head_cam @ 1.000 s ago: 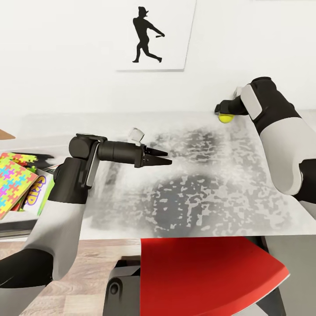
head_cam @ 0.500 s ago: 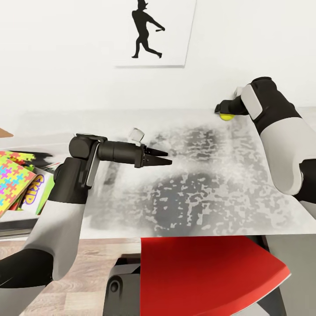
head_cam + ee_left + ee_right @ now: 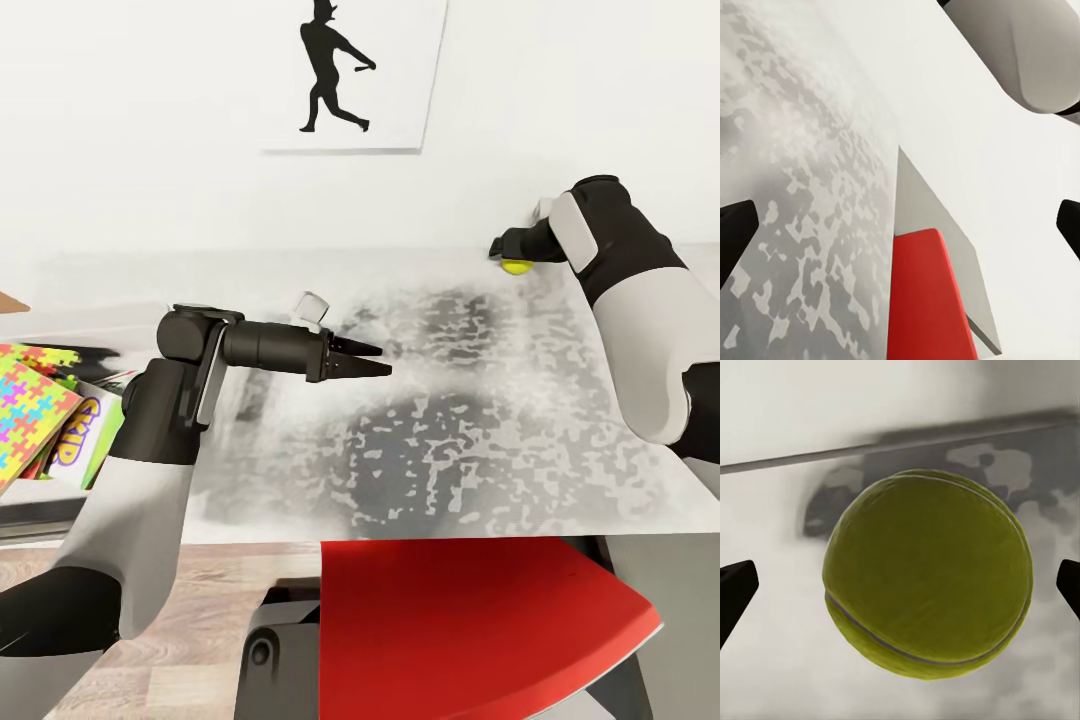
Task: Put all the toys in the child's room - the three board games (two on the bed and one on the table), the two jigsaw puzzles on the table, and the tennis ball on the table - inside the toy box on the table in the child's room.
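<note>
Right claw (image 3: 497, 246) spread wide around tennis ball (image 3: 928, 574), untouched; left claw (image 3: 385, 360) open, empty.

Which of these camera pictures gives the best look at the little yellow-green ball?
The right wrist view: the tennis ball sits large between the right gripper's open fingertips, seam lines clear. In the head view it is a small spot under that gripper on the table.
</note>
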`<state>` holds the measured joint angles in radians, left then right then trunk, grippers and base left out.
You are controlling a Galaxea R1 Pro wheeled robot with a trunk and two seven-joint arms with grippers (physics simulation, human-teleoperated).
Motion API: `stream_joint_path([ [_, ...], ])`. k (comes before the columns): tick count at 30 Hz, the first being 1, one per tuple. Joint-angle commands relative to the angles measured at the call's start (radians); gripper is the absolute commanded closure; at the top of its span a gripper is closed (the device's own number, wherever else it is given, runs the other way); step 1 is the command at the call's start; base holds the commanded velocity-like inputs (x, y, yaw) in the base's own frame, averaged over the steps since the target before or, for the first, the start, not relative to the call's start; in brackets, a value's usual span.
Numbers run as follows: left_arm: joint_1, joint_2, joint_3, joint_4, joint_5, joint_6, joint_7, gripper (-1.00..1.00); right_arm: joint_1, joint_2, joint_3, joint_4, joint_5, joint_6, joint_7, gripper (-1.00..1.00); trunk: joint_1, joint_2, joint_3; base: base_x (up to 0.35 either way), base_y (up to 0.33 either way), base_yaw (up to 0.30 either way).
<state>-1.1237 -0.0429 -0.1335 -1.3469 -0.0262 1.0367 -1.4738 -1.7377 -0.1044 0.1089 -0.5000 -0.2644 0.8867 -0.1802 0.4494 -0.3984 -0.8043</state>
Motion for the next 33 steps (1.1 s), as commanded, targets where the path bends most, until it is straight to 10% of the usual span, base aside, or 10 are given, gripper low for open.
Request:
stream_joint_path([
  [1, -0.001, 0.0, 0.0, 0.0, -0.003, 0.011, -0.005, -1.0, -0.001, -0.001, 0.008, 0.0, -0.011, 0.004, -0.008, -1.0, 0.001, -0.002, -0.001, 0.0, 0.0, 0.0],
  [15, -0.001, 0.0, 0.0, 0.0, -0.003, 0.011, -0.005, -1.0, -0.002, -0.002, 0.008, 0.01, -0.012, 0.005, -0.011, -1.0, 0.001, -0.002, -0.001, 0.0, 0.0, 0.0],
  [16, -0.001, 0.0, 0.0, 0.0, -0.003, 0.011, -0.005, -1.0, -0.002, -0.002, 0.008, 0.01, -0.012, 0.005, -0.011, 1.0, 0.001, -0.002, -0.001, 0.0, 0.0, 0.0],
  [33, -0.001, 0.0, 0.0, 0.0, -0.004, 0.011, -0.005, -1.0, -0.003, -0.018, 0.008, 0.009, -0.012, 0.005, -0.01, 1.0, 0.001, -0.002, -0.001, 0.0, 0.0, 0.0],
])
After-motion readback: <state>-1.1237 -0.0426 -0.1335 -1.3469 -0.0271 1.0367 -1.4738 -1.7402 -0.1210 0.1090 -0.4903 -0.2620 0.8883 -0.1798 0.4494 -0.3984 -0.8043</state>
